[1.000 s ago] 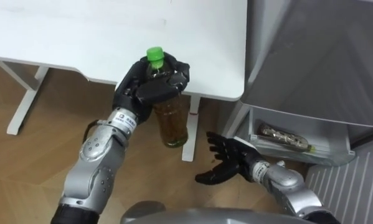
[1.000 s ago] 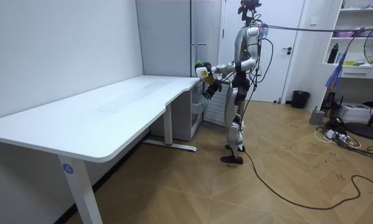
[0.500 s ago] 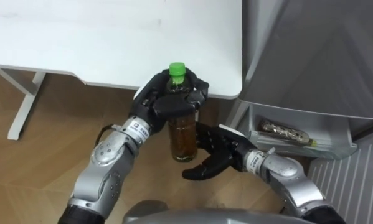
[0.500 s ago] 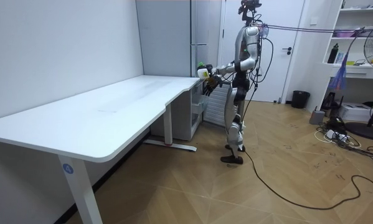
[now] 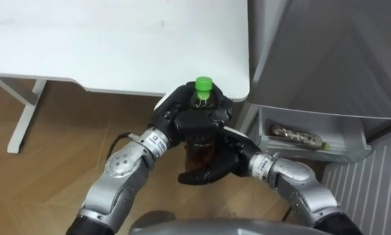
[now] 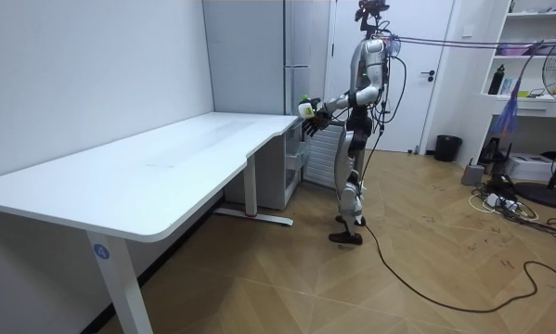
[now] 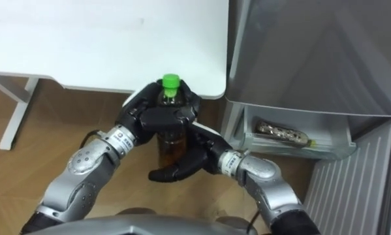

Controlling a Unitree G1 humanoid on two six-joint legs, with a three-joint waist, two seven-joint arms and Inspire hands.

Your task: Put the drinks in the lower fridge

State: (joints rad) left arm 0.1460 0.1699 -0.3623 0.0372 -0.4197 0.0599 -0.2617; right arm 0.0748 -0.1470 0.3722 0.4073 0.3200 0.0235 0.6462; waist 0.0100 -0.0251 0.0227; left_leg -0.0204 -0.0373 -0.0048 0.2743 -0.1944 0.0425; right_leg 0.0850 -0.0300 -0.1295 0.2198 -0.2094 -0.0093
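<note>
Gripping the drink up high, the robot's left hand (image 5: 194,121) has its fingers clenched round the neck and shoulder of the clear plastic bottle of brown tea with the bright green cap (image 5: 200,146). The bottle stands upright in mid-air, just off the rounded corner of the white table (image 5: 117,46), above the wooden floor (image 5: 51,143). The right hand (image 5: 213,166) sits beside the bottle's lower half, palm facing it, fingers loose and spread like a cradle; whether it actually touches, I can't tell.

To the robot's right is the tall grey fridge (image 5: 326,52). Its pale lower drawer (image 5: 342,155) is pulled open, with one slim bottle lying on its side (image 5: 297,137) inside. By my reading, that's one drink stowed and one in transit. What's left: swing this bottle across to the drawer, lay it in beside the other, and release.
</note>
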